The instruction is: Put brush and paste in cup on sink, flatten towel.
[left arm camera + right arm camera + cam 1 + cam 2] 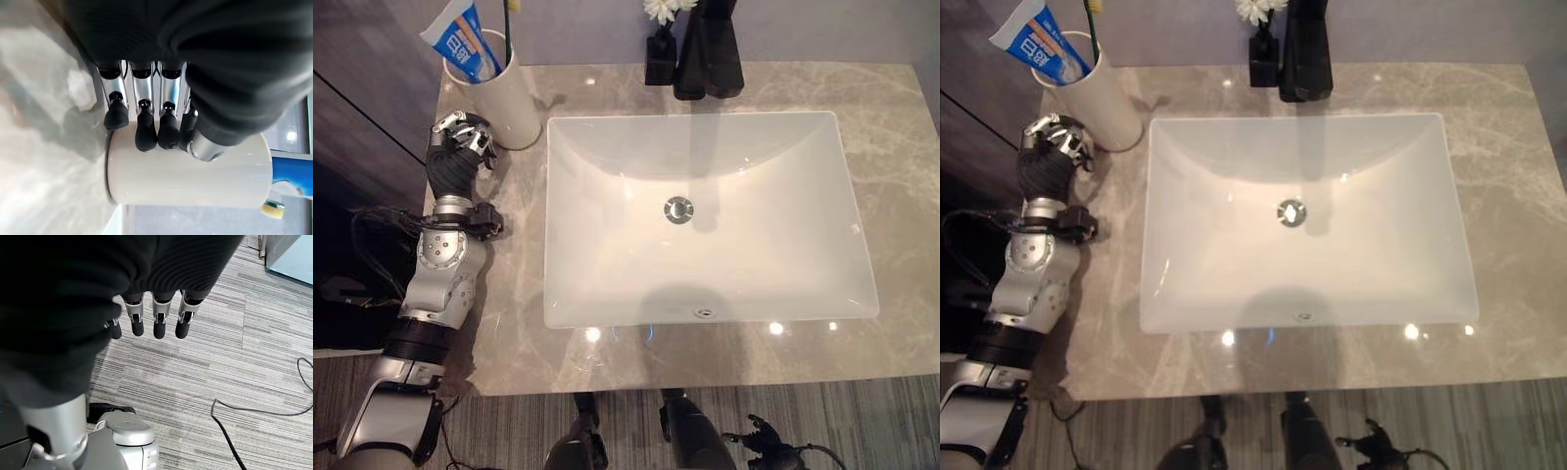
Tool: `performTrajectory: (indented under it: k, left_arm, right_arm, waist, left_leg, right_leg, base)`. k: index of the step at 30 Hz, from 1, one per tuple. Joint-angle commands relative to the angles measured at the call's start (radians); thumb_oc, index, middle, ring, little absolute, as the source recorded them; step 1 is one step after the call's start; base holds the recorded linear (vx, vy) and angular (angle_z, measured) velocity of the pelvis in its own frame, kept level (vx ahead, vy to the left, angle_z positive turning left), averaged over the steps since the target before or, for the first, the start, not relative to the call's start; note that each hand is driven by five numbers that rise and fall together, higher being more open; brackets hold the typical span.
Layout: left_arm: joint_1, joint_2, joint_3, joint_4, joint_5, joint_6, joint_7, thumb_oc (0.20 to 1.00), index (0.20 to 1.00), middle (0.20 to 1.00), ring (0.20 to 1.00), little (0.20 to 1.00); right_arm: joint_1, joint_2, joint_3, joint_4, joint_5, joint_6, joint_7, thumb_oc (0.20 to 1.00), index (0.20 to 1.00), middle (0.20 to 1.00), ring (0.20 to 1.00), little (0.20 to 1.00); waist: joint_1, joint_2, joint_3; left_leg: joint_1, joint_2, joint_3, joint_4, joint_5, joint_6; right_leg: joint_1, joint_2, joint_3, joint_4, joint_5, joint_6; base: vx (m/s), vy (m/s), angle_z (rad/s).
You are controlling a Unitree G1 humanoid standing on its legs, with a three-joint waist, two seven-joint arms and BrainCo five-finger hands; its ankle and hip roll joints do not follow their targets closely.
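A grey marbled worktop fills my view, with a white rectangular sink set into the middle of it and a round metal drain at the basin's centre. At the back edge, behind the sink, stands a black tap, and just beside it a small black vase with a white flower. At the worktop's back left corner stands a white cup, upright. The paste, a blue and white tube, sticks up out of the cup and leans to the left; the brush, a thin stem, stands in the cup beside it. I see no towel on the worktop. My left hand sits just in front of the cup, raised above the worktop's left edge. In its wrist view the fingers are loosely bent with their dark tips right at the cup's wall, not wrapped around it, so the hand holds nothing. My right hand hangs below the worktop over a striped grey carpet, fingers straight and relaxed, empty.
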Motion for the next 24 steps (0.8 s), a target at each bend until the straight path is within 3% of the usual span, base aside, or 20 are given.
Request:
performTrajectory:
  k: [1,12,24]
  left_arm:
    - [-0.037,0.097,-0.028,0.070,-0.005,-0.010,0.010,0.200,0.200,0.200,0.200,0.200]
    - [-0.145,0.147,-0.078,0.216,0.029,0.000,0.016,0.200,0.200,0.200,0.200,0.200]
    - [-0.171,0.104,-0.129,0.201,0.045,0.000,0.008,0.200,0.200,0.200,0.200,0.200]
  right_arm:
    - [0.006,-0.023,0.027,-0.016,0.008,-0.007,0.004,1.000,1.000,1.000,1.000,1.000]
    - [0.005,-0.029,0.040,0.004,0.003,-0.009,0.010,1.000,1.000,1.000,1.000,1.000]
    - [0.000,-0.024,0.053,0.000,0.010,-0.013,0.008,1.000,1.000,1.000,1.000,1.000]
  waist:
    - [-0.020,-0.019,-0.002]
    - [-0.031,-0.020,-0.009]
    - [-0.039,-0.024,-0.012]
  left_leg:
    - [-0.003,0.021,-0.059,0.005,0.012,-0.037]
    - [-0.008,0.020,-0.059,0.005,0.012,-0.038]
    - [-0.015,0.018,-0.048,0.005,0.012,-0.038]
  right_leg:
    - [0.050,-0.054,-0.029,-0.001,-0.044,0.065]
    - [0.043,-0.058,-0.024,-0.001,-0.040,0.069]
    - [0.027,-0.058,-0.009,-0.001,-0.031,0.071]
  base:
    - [0.00,0.000,0.00]
    - [0.00,0.001,0.00]
    - [0.00,0.003,-0.03]
